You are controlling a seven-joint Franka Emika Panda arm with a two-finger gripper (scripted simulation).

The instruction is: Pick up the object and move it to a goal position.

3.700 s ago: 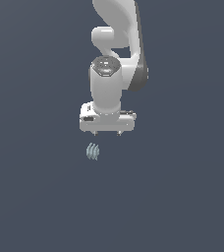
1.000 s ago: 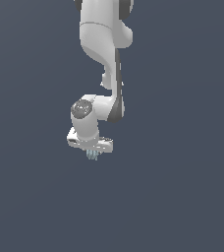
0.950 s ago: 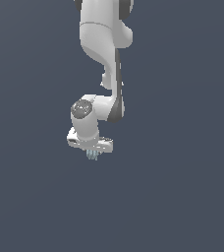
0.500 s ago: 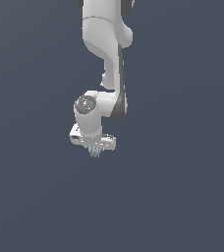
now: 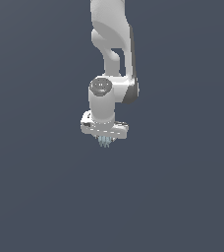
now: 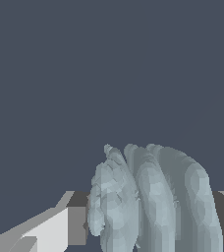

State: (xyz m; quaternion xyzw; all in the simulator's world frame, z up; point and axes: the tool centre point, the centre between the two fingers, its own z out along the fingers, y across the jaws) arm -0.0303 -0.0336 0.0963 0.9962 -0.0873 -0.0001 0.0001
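My gripper (image 5: 104, 139) is squeezed on the object (image 6: 151, 199). It is wide and bumpy, so it could slip out if I move fast.

Nothing to read here: no text, label, brand, number or sign shows in either view. The white arm (image 5: 111, 59) carries plain casing, and the pale ribbed object (image 6: 153, 202) bears no marking at all.
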